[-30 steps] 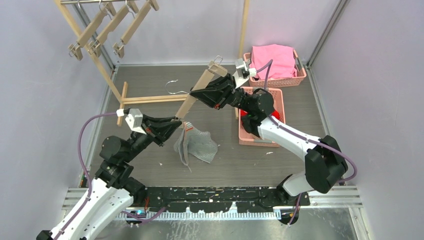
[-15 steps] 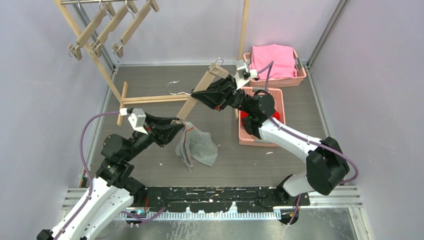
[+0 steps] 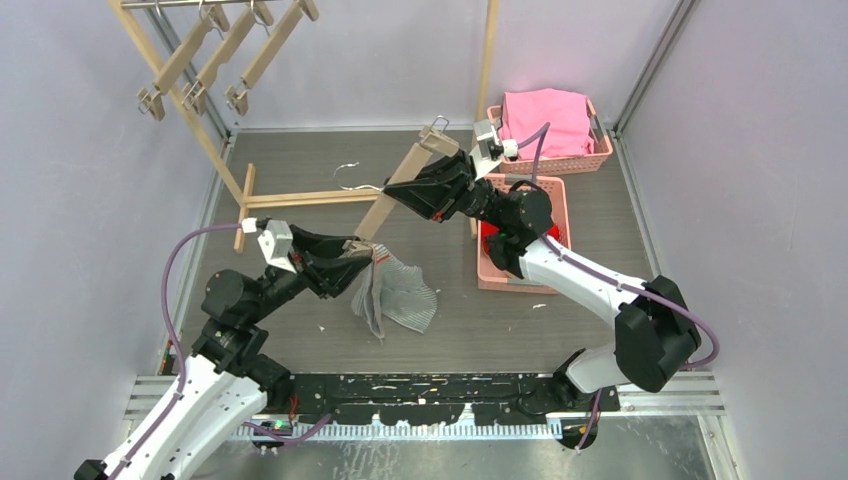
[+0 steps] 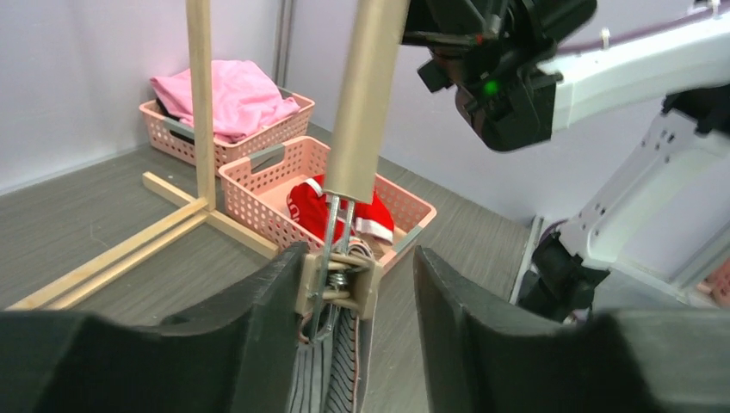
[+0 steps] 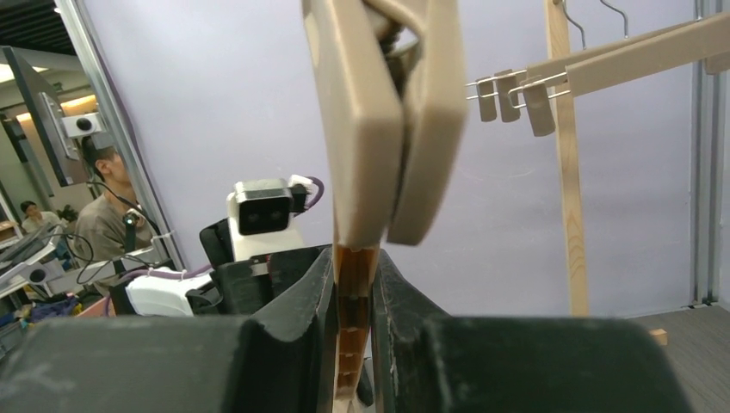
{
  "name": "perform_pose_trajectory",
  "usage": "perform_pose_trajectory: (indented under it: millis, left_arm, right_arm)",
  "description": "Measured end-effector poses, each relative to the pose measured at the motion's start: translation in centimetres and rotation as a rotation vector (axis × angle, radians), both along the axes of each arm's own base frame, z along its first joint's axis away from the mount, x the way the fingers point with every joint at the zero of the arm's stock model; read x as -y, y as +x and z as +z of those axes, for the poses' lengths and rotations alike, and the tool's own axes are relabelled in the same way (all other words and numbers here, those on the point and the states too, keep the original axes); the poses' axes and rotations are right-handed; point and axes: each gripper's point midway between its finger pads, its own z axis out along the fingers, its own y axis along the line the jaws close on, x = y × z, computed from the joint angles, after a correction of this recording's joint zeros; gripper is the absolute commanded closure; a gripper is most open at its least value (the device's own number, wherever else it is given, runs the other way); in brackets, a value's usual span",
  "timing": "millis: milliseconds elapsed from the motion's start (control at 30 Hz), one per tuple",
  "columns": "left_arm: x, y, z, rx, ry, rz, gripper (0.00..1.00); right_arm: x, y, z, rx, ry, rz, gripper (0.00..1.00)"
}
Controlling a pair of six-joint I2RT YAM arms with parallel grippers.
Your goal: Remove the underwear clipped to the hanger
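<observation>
My right gripper [image 3: 395,192] [image 5: 353,258] is shut on the bar of a wooden hanger [image 3: 425,150] [image 5: 357,129], holding it slanted above the floor. At the hanger's lower end, a clip [image 4: 340,280] pinches the top of the grey-and-white striped underwear [image 3: 395,290] [image 4: 340,370], which drapes down onto the floor. My left gripper [image 3: 358,255] [image 4: 357,258] is open around that clip. Its left finger touches the clip and the right finger stands apart. Red underwear with white trim [image 3: 487,230] [image 4: 379,211] lies in the near pink basket [image 3: 515,275].
A pink cloth [image 3: 545,120] [image 4: 228,95] fills a second basket at the back right. A wooden rack [image 3: 300,198] stands at the left, with three more hangers [image 3: 215,55] on its rail. Walls close in both sides.
My left gripper's jaws have opened around the clip and the arm has moved a little. The right gripper and hanger have shifted only slightly. The striped cloth hangs much as before.
</observation>
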Motion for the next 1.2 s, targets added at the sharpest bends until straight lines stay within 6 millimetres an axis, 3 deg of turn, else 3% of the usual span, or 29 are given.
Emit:
perform_pose_trajectory:
  millis: [33, 67, 200, 433, 533, 600, 667, 767, 833, 900, 1100, 1200]
  left_arm:
    - [0.1, -0.2, 0.0, 0.005, 0.003, -0.011, 0.19]
    - [0.2, -0.6, 0.0, 0.013, 0.007, -0.026, 0.14]
    - [0.3, -1.4, 0.1, 0.037, 0.016, -0.063, 0.14]
    - [0.7, -1.0, -0.5, 0.020, 0.032, -0.072, 0.20]
    - [0.9, -0.7, -1.0, 0.006, 0.039, -0.073, 0.41]
    - [1.1, -0.3, -1.3, -0.004, 0.043, -0.069, 0.60]
    - [1.2, 0.2, -1.5, -0.012, 0.046, -0.060, 0.86]
    - [1.3, 0.8, -1.6, -0.011, 0.046, -0.045, 0.96]
    - [1.4, 0.8, -1.3, -0.002, 0.037, -0.048, 0.87]
    - [1.3, 0.8, -1.2, 0.004, 0.032, -0.045, 0.66]
    - [0.4, 0.4, 0.0, 0.040, -0.005, -0.008, 0.43]
    - [0.0, 0.0, 0.7, 0.062, -0.025, 0.007, 0.40]
  right_arm:
    - [0.0, 0.0, 0.0, 0.000, 0.002, -0.003, 0.99]
    - [0.1, 0.1, 0.1, 0.000, 0.005, -0.010, 0.99]
    - [0.3, 0.7, 0.2, -0.008, 0.015, -0.032, 0.99]
    - [0.3, 0.7, 0.2, -0.008, 0.016, -0.033, 0.99]
    - [0.4, 0.6, 0.3, -0.006, 0.018, -0.033, 0.99]
    - [0.6, 0.4, 0.4, -0.005, 0.020, -0.030, 0.99]
    - [0.7, 0.2, 0.6, -0.006, 0.023, -0.026, 0.99]
    - [0.9, -0.2, 0.9, -0.003, 0.029, -0.023, 0.99]
    - [1.1, -0.3, 1.1, 0.002, 0.030, -0.023, 0.99]
    - [1.1, -0.4, 1.1, 0.004, 0.031, -0.025, 0.99]
    - [1.2, -0.2, 0.8, 0.001, 0.025, -0.043, 0.99]
    - [1.2, -0.2, 0.7, -0.001, 0.021, -0.045, 0.99]
